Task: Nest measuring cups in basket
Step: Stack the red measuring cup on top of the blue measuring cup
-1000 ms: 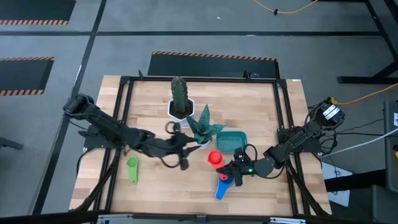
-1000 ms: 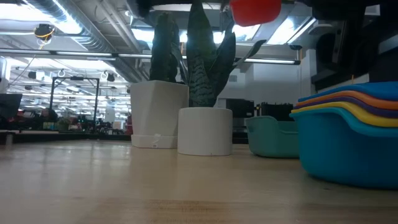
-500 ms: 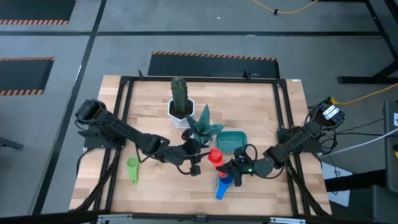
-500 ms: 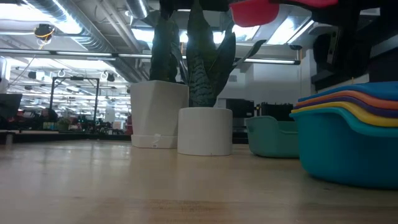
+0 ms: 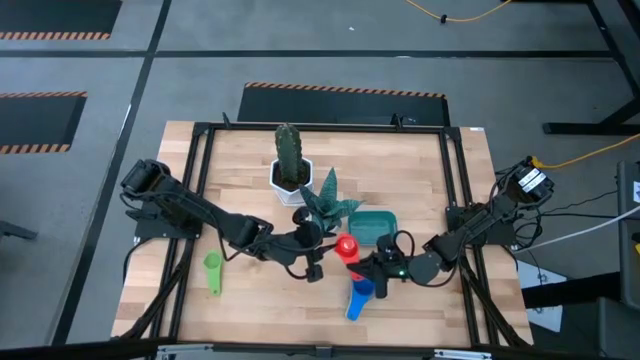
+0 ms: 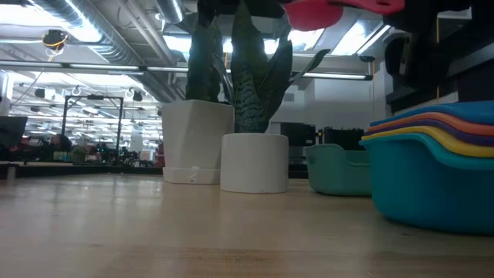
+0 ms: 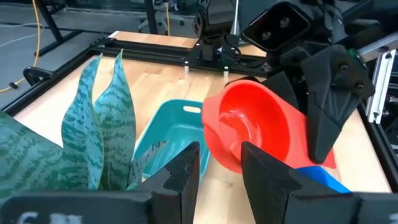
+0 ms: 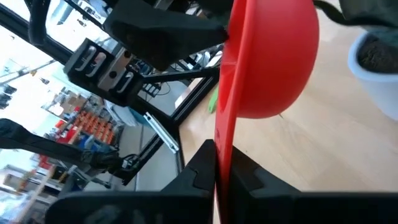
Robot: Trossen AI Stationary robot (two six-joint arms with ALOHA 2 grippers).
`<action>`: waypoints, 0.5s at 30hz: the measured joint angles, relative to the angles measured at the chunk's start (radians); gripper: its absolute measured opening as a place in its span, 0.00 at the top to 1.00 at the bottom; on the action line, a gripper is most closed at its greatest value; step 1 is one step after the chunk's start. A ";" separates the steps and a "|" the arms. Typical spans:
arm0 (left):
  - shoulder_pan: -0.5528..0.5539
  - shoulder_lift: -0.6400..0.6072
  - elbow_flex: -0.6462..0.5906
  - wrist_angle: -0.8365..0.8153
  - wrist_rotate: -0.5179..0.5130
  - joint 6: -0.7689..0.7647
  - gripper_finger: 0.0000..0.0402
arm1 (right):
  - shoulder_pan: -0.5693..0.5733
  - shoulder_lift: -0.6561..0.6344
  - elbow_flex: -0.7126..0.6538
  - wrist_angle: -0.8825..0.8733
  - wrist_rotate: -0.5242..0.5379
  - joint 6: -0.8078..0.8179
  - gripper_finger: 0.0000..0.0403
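- My left gripper (image 7: 217, 165) has swung in beside the red cup (image 5: 346, 248), jaws apart.
- My right gripper (image 8: 224, 158) pinches its handle (handover, probably).
- Next: into the basket (image 5: 372, 227).

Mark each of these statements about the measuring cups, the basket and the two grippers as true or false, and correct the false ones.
1. The right gripper is shut on the red measuring cup's handle. True.
2. The red cup already sits inside the teal basket. False: it is held in the air beside the basket.
3. The left gripper is open, its fingers close in front of the red cup's bowl. True.
4. A green measuring cup lies alone on the table's left side. True.
5. The stacked cups in the low view are inside the basket. False: they stand on the table, apart from it.
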 joint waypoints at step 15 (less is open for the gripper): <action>0.015 -0.002 0.001 0.009 -0.015 0.000 0.73 | 0.000 0.000 0.097 -0.120 0.104 -0.211 0.96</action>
